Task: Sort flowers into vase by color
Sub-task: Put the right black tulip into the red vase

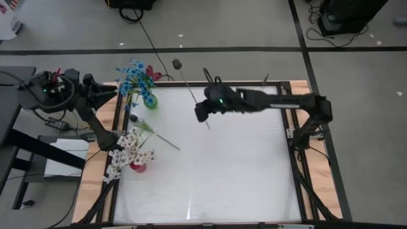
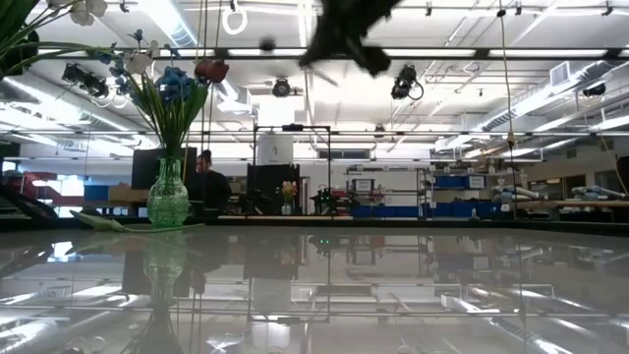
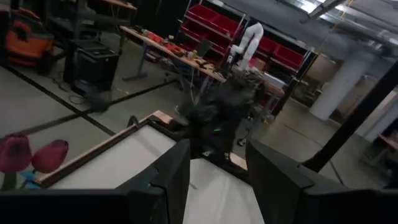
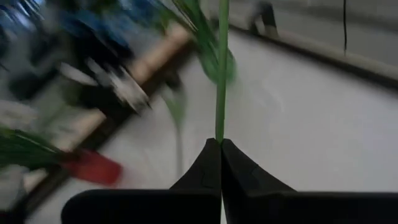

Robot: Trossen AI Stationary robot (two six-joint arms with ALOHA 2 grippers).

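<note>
High view: right gripper (image 1: 202, 113) pinches one dark-headed flower (image 1: 177, 63); two vases, green (image 1: 150, 101) and red (image 1: 137, 167), stand at nine o'clock; left gripper (image 3: 217, 180) spread.

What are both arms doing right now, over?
Right gripper shut on flower stem, lifted mid-table. Left gripper open, near green vase. Nothing blocking.

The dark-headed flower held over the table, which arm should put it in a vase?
Left. The right tool is shut on the dark-headed flower's thin green stem; the left tool waits open beside the vases.
</note>
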